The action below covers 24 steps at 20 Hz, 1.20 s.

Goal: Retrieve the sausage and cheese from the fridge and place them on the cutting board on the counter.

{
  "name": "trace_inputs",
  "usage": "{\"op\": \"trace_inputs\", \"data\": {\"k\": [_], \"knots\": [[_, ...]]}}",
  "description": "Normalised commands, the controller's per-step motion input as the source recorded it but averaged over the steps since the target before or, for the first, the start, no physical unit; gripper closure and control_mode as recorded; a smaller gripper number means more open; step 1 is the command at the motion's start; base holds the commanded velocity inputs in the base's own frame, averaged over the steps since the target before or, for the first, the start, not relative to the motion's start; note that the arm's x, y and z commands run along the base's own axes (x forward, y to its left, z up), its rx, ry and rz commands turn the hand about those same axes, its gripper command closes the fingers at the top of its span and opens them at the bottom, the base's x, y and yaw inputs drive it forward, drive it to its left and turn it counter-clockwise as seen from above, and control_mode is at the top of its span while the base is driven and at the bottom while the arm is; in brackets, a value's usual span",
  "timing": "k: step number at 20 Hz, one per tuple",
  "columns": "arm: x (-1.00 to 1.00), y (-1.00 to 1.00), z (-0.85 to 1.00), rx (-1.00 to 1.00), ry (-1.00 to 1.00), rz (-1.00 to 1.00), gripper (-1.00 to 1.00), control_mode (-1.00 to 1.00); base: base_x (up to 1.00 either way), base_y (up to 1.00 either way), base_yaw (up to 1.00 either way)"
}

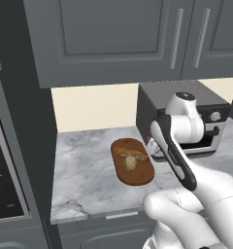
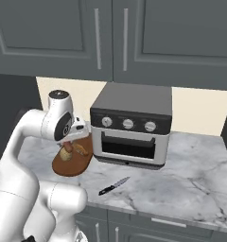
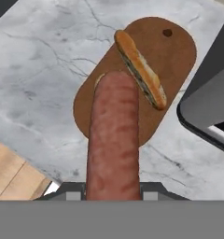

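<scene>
Clamped between my two fingers, the sausage (image 3: 113, 140) sticks straight out from my gripper (image 3: 113, 189) toward the cutting board (image 3: 172, 51) below it. My fingertips are cut off at the bottom of the hand view, so just their dark stubs flank the sausage. The sausage's far end covers most of the cheese (image 3: 99, 80), leaving a pale sliver at its left edge on the cutting board; the left base view shows the cheese (image 1: 130, 163) as a tan lump near the board's middle. A baguette-like roll (image 3: 140, 67) lies crosswise on the cutting board, just beside the sausage tip. My hand hangs above the cutting board, wrist bent down, forearm (image 1: 176, 155) rising from the near side. The cutting board rests on the counter (image 1: 84, 175), just beside the toaster oven (image 2: 132, 125). A knife (image 2: 113, 186) lies on the counter, apart from the cutting board.
</scene>
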Motion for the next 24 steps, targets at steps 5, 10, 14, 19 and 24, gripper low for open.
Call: {"op": "trace_inputs", "data": {"k": [5, 10, 14, 19, 24], "knots": [[-0.08, -0.09, -0.52, 0.01, 0.1, 0.01, 1.0, -1.0, 0.0, 0.0, 0.0], [-0.04, -0.06, -0.47, 0.01, 0.12, 0.02, 1.0, -1.0, 0.0, 0.0, 0.0], [-0.06, 0.03, -0.23, 0.03, 0.08, 0.16, 1.0, -1.0, 0.0, 0.0, 0.0], [-0.05, 0.21, -0.18, 0.0, 0.05, 0.26, 1.0, -1.0, 0.0, 0.0, 0.0], [0.11, 0.34, -0.17, 0.0, 0.11, 0.11, 1.0, -1.0, 0.0, 0.0, 0.0]]}}
